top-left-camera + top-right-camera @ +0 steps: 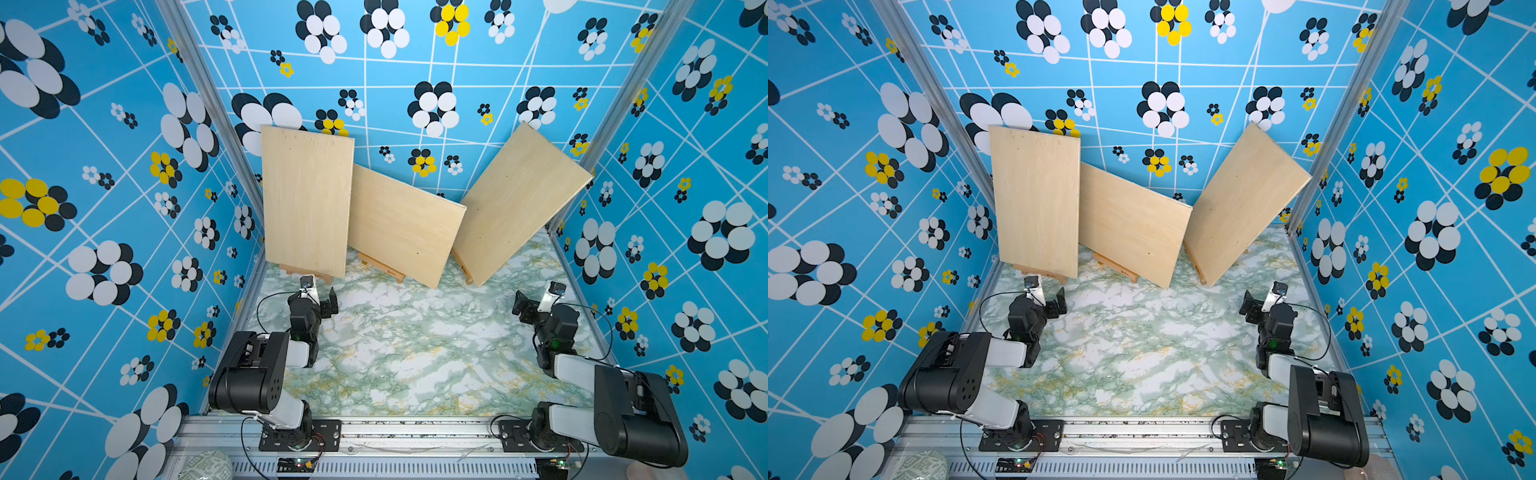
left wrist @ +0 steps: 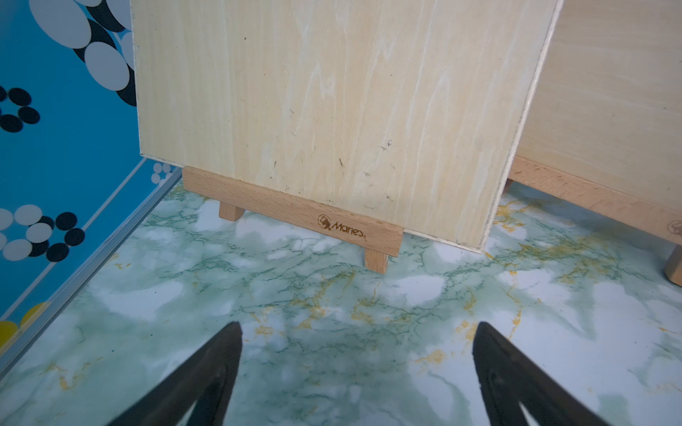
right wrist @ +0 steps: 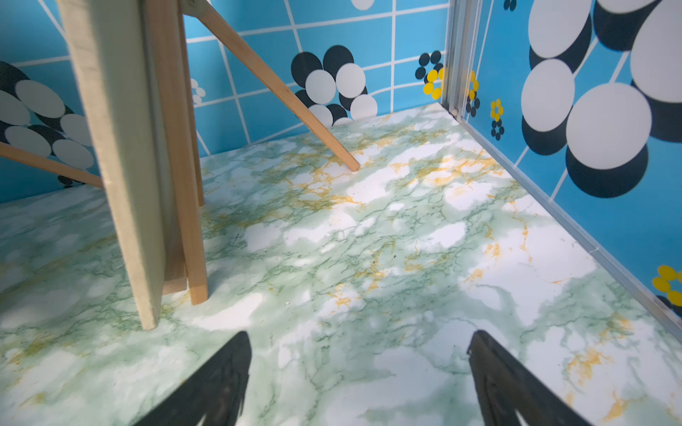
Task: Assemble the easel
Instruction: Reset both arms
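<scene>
Three easels stand along the back of the table (image 1: 415, 353), each with a plain wood board on it. The left board (image 1: 306, 199) is portrait and near upright, close to the left wall (image 1: 124, 187). Its lower edge sits on the ledge of the left easel (image 2: 291, 212), which is stamped "Marie's", and two short front feet are on the table. The middle board (image 1: 403, 224) is skewed, with its left end behind the left board's right edge and its lower right corner dipping low. The middle easel (image 1: 380, 266) pokes out under it. The right board (image 1: 519, 203) is rotated the other way, with its top corner near the post of the right wall (image 1: 685, 208). The right easel (image 1: 463, 266) shows only at the board's lower left edge. Middle and right boards meet corner to edge in both top views; can't tell if they actually touch. In the right wrist view the right board is seen edge-on, its lowest corner looks down on the table, and the rear leg (image 3: 280, 88) slants back to the table. The left gripper (image 2: 358, 328) is spread wide and holds nothing, low over the table facing the left easel and clear of it. The right gripper (image 3: 360, 333) is also spread wide and holds nothing, just beside the right board's lower corner without touching it.
</scene>
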You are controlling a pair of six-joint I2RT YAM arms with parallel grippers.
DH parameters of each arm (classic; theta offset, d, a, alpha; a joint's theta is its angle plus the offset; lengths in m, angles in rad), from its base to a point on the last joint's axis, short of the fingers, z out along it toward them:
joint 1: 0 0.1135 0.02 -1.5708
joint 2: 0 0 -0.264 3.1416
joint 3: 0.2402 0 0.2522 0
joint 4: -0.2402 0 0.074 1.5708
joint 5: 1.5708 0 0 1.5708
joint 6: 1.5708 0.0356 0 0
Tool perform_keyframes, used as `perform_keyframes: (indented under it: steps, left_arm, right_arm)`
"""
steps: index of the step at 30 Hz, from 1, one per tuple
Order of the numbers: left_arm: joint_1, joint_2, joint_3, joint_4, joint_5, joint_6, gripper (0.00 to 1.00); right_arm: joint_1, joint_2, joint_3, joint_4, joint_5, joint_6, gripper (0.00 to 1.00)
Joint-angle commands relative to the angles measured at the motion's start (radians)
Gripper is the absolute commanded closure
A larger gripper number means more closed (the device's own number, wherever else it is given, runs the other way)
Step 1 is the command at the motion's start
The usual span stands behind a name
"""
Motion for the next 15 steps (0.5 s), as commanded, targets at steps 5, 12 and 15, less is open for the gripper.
perform_keyframes:
  steps: [5, 12, 15]
  left_arm:
    - [0.007, 0.003, 0.044, -0.058, -0.031, -0.009, 0.01]
    - [0.004, 0.005, 0.057, -0.078, -0.045, -0.010, 0.01]
    - [0.001, 0.006, 0.056, -0.078, -0.046, -0.010, 0.01]
  right_arm:
    - [0.036, -0.038, -0.054, 0.136, 0.024, -0.046, 0.06]
    - [0.049, 0.010, -0.100, 0.278, -0.002, -0.053, 0.06]
    - [0.056, 0.053, -0.102, 0.333, -0.022, -0.052, 0.06]
